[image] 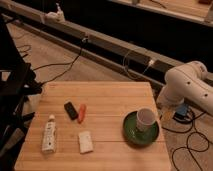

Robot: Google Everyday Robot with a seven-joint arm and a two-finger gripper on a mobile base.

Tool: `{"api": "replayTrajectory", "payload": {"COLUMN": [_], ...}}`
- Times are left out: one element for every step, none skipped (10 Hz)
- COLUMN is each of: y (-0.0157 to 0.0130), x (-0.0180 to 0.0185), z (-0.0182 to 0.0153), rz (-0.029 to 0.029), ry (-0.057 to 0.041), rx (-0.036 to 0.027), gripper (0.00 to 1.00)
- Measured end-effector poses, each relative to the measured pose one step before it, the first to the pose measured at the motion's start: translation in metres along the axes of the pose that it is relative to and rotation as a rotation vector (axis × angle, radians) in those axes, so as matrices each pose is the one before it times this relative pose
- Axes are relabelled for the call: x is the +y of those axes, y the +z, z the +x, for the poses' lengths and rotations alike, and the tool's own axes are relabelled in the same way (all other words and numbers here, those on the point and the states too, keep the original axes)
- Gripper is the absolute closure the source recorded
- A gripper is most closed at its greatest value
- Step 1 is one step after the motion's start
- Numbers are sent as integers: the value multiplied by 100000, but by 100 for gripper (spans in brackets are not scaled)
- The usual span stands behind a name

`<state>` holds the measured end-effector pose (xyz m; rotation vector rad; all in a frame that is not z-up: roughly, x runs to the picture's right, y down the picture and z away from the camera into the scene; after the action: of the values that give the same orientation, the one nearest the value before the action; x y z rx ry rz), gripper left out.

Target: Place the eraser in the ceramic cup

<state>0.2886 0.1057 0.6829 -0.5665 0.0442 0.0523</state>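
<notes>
The eraser [70, 110] is a small black block lying on the wooden table [110, 97], left of centre. An orange stick [81, 113] lies right beside it. The off-white ceramic cup [145, 119] stands upright inside a dark green dish [135, 136] at the table's right side. My white arm [187, 85] hangs beyond the table's right edge, well away from the eraser. The gripper itself does not show; it is hidden past the arm's lower end, by the table's edge.
A pale white block [85, 142] and a white tube [48, 133] lie near the table's front left. A dark frame [12, 95] stands to the left. Cables [192, 142] trail on the floor at right, and a rail [100, 42] runs behind.
</notes>
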Motion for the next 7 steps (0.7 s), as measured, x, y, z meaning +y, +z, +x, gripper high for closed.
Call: {"api": "replayTrajectory", "payload": {"y": [1,2,-2,0,0,2,-1], "x": [2,3,-1,1,-1,0,0], "z": [6,0,-2,3,-2,0,-3], "rz": [-3,-7,2,1,0,0,1], "ry": [7,-2,1,3,-3,1,-5], "rx": [5,0,-4,8,-6,-2,0], "gripper": [35,35,35,35,35,35,35]}}
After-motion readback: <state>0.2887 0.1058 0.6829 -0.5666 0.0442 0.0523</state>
